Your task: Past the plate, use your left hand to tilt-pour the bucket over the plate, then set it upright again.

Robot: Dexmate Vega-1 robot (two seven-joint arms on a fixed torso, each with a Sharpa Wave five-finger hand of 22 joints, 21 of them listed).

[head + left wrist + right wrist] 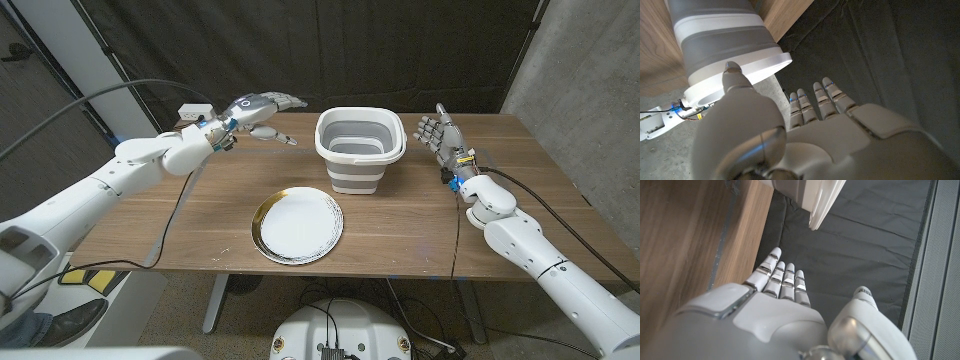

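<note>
A white and grey ribbed bucket (pixel 358 150) stands upright at the back middle of the table, just past a white plate with a gold rim (pixel 297 225). My left hand (pixel 258 112) hovers left of the bucket, fingers stretched toward it, holding nothing. In the left wrist view the bucket (pixel 725 42) is close beyond that hand (pixel 790 135), apart from its fingertips (pixel 815 92). My right hand (pixel 440 134) stands open to the right of the bucket, clear of it. The right wrist view shows that hand (pixel 775 310) and the bucket rim (pixel 820 200).
The wooden table (pixel 200 230) ends close behind the bucket at a dark curtain (pixel 400 50). A small white box with a cable (pixel 195 113) sits at the back left corner. Bare wood lies on both sides of the plate.
</note>
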